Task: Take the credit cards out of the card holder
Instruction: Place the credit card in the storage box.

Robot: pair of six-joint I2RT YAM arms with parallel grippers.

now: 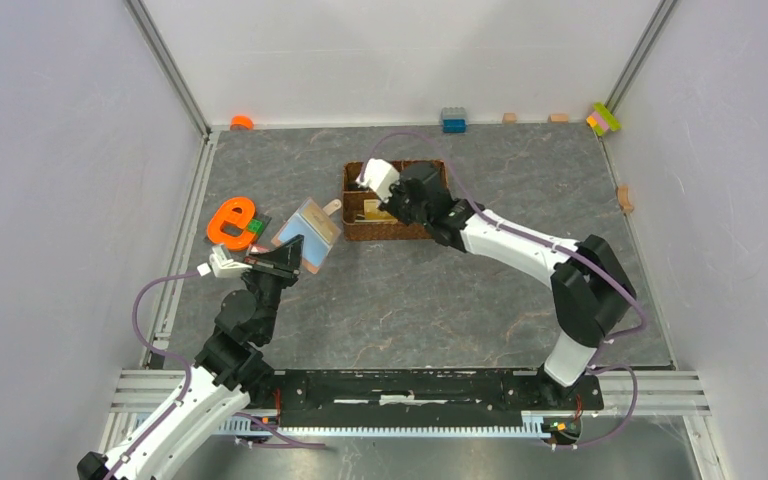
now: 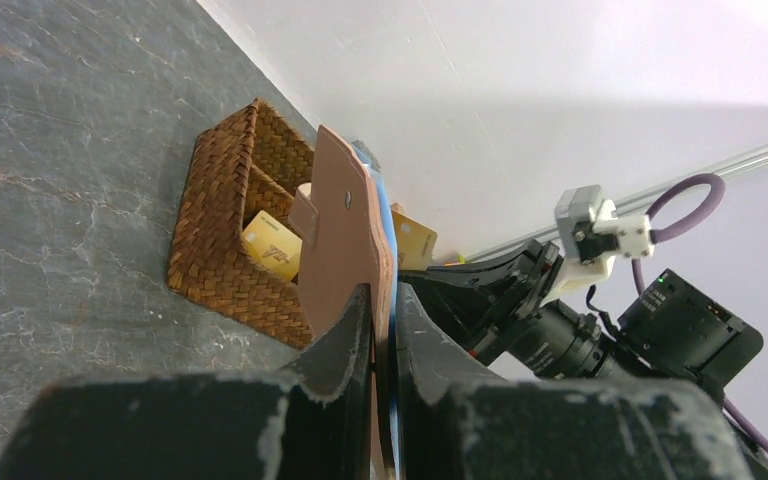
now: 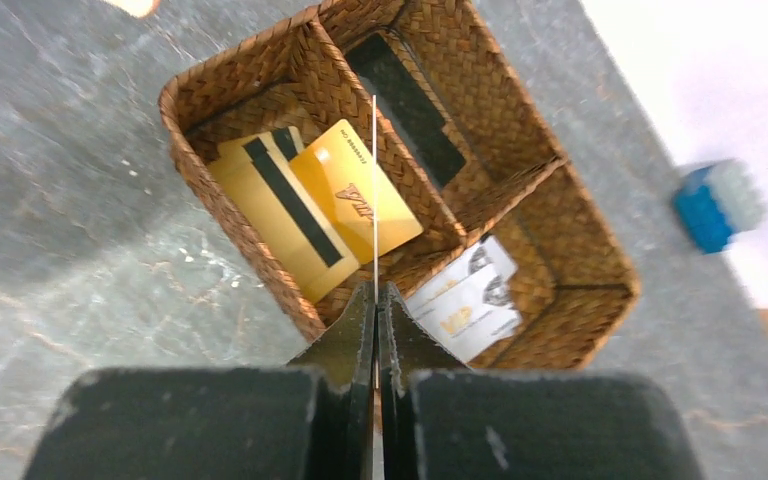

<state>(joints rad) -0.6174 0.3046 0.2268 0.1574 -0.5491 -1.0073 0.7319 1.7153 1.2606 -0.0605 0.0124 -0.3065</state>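
Note:
My left gripper [image 1: 286,258] is shut on the salmon-pink card holder [image 2: 345,235] and holds it upright off the table; its blue inner side [image 1: 310,225] faces up in the top view. In the left wrist view the gripper [image 2: 385,300] pinches the holder's lower edge. My right gripper [image 3: 376,295] is shut on a thin credit card [image 3: 374,200], seen edge-on, above the brown woven basket [image 3: 215,170]. The same card shows gold-tan [image 2: 416,240] beside the holder. Two gold cards [image 3: 305,200] and a dark card [image 3: 407,105] lie in the basket's compartments.
White printed cards [image 3: 465,300] lie in another basket compartment. An orange letter shape [image 1: 230,222] and a green block [image 1: 258,228] sit left of the holder. A blue block [image 1: 453,120] and small coloured blocks line the back wall. Walls close in on both sides.

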